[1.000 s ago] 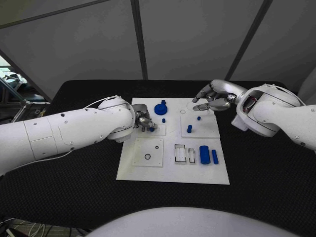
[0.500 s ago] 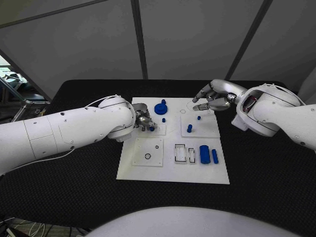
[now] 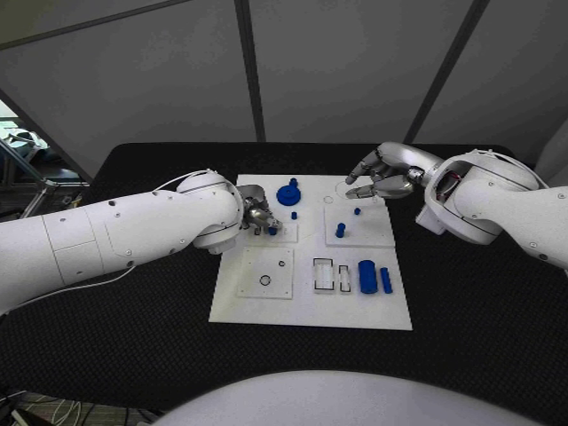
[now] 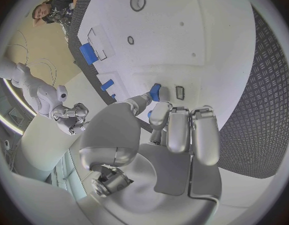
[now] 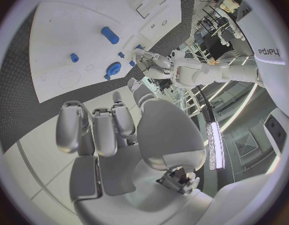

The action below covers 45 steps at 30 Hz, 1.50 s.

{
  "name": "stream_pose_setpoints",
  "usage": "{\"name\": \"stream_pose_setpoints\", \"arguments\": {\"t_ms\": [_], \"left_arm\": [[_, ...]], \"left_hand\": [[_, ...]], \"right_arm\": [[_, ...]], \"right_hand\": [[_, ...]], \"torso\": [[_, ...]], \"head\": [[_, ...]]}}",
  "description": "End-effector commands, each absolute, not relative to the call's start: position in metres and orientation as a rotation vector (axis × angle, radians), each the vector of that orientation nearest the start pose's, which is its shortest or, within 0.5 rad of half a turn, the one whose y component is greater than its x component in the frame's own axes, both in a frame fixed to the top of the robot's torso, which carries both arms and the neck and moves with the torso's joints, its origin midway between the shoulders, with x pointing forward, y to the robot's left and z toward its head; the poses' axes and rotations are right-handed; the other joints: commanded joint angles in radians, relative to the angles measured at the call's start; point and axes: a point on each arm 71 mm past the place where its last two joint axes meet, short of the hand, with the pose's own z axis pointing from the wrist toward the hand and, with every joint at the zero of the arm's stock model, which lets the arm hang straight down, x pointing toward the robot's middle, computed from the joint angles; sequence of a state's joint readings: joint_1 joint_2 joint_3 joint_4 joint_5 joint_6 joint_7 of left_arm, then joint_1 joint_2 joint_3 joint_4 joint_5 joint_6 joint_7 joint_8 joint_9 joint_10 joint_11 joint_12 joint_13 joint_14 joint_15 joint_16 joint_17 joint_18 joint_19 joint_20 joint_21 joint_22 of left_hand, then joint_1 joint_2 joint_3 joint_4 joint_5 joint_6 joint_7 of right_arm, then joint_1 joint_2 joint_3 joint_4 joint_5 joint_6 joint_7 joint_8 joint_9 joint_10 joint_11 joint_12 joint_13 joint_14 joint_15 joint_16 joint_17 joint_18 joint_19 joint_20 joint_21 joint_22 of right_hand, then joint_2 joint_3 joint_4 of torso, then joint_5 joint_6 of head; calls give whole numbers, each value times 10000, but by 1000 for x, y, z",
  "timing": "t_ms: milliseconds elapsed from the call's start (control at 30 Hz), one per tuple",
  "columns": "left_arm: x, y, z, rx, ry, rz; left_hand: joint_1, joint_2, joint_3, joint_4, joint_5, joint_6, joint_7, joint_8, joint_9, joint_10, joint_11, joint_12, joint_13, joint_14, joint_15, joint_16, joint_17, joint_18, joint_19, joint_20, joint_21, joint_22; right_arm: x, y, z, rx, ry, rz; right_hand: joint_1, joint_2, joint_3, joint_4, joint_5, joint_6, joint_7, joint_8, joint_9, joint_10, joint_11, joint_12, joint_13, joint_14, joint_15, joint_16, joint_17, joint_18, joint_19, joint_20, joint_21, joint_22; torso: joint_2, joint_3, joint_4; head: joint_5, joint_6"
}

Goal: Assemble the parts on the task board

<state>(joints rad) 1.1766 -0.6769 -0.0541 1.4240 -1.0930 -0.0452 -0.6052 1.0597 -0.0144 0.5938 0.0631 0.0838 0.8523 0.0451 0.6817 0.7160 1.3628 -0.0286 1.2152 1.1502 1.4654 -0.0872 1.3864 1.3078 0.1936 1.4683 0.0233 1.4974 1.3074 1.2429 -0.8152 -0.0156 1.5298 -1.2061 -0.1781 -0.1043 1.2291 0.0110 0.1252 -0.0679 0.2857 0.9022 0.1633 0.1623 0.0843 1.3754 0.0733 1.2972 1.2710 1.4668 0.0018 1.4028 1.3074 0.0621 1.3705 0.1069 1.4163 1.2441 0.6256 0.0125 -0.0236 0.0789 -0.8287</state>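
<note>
The left hand (image 3: 260, 219) is down on the far-left part of the task board (image 3: 312, 315), and between thumb and a fingertip it pinches a small blue peg (image 4: 155, 91), its tip right at the white surface beside a small rectangular slot (image 4: 179, 92). The other fingers are curled in alongside, over the board.

That peg looks like hard, light plastic: rigid, smooth, probably a little slippery, and short enough that a pinch near its upper end is the sensible hold, leaving the lower end free to enter a socket. It should tolerate a firm squeeze, though a tilted peg would likely jam.

Just beyond the left hand stands the round blue knob (image 3: 289, 194), and a tiny blue stud (image 3: 295, 216) sits just right of its fingers. Further right, on the raised far-right panel, a blue post (image 3: 341, 231) stands upright. At the near right lie a thick blue cylinder (image 3: 367, 277) and a thin blue bar (image 3: 387, 281), side by side, well apart from both hands.

The right hand (image 3: 382, 176) hovers off the board's far-right corner, fingers curled in loosely and holding nothing.
</note>
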Motion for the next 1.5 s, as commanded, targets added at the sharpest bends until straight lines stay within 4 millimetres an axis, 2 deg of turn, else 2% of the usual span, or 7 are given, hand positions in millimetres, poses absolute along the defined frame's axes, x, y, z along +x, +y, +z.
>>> {"name": "stream_pose_setpoints", "arguments": {"t_ms": [33,233,400,633,1133,1500], "left_arm": [[490,169,-242,-2865,22436,-3679],[491,171,-242,-2869,22473,-3604],[492,172,-242,-2904,22471,-3546],[493,173,-242,-2948,22438,-3526],[492,174,-240,-2982,22397,-3563],[497,173,-223,-3179,22069,-3945]], "left_hand": [[-92,-138,274,-294,-16,-41,-1,-5,14,-71,22,-59,-15,518,27,-24,525,-1649,397,28,-38,1425],[-602,-475,-276,27,-37,80,-4,-5,6,-116,26,-134,-116,519,34,-21,529,-1649,397,41,-44,1428],[-946,-622,-951,358,-32,180,-14,3,8,-113,19,-144,-150,522,27,-14,537,-1659,425,39,-22,1474],[-1111,-633,-1610,664,-24,231,-23,14,19,-93,13,-119,-146,523,18,-13,540,-1666,448,28,-7,1511],[-1152,-616,-2514,1074,-16,279,-55,68,61,-68,-11,-83,-137,524,-1,-12,545,-1675,473,9,9,1554],[-1148,-612,-2926,1284,-11,292,-82,125,100,-34,-34,-36,-103,527,-20,-9,550,-1684,498,-9,34,1598]], "right_arm": [[492,-182,-163,-125,18108,8088],[492,-182,-163,-124,18105,8087],[492,-182,-163,-119,18105,8079],[493,-182,-164,-115,18105,8074],[493,-183,-164,-107,18105,8060],[494,-184,-164,-93,18104,8035]], "right_hand": [[-28,54,7,38,45,25,-27,27,-15,-65,-24,-61,-22,465,-63,-74,128,91,-100,-4,-57,-29],[-28,55,10,40,47,28,-28,29,-15,-68,-25,-67,-27,463,-64,-81,122,93,-104,-4,-62,-36],[-33,52,7,43,46,26,-28,28,-16,-76,-25,-79,-38,460,-65,-90,110,95,-110,-5,-68,-46],[-33,52,7,43,46,26,-28,28,-16,-76,-25,-79,-38,460,-65,-90,110,95,-110,-5,-68,-46],[-53,45,-2,59,33,24,-27,28,-18,-79,-24,-86,-44,457,-65,-100,101,98,-119,-6,-78,-62],[-53,45,-2,59,33,24,-27,28,-18,-79,-24,-86,-44,457,-65,-100,101,98,-119,-6,-78,-62]], "torso": [[-2,0,-3],[1,1,0],[0,0,-1],[-2,-4,-1],[1,-7,8],[-2,-2,1]], "head": [[-1,-11],[1,-19],[0,-29],[3,-33],[-20,-36],[6,-29]]}}
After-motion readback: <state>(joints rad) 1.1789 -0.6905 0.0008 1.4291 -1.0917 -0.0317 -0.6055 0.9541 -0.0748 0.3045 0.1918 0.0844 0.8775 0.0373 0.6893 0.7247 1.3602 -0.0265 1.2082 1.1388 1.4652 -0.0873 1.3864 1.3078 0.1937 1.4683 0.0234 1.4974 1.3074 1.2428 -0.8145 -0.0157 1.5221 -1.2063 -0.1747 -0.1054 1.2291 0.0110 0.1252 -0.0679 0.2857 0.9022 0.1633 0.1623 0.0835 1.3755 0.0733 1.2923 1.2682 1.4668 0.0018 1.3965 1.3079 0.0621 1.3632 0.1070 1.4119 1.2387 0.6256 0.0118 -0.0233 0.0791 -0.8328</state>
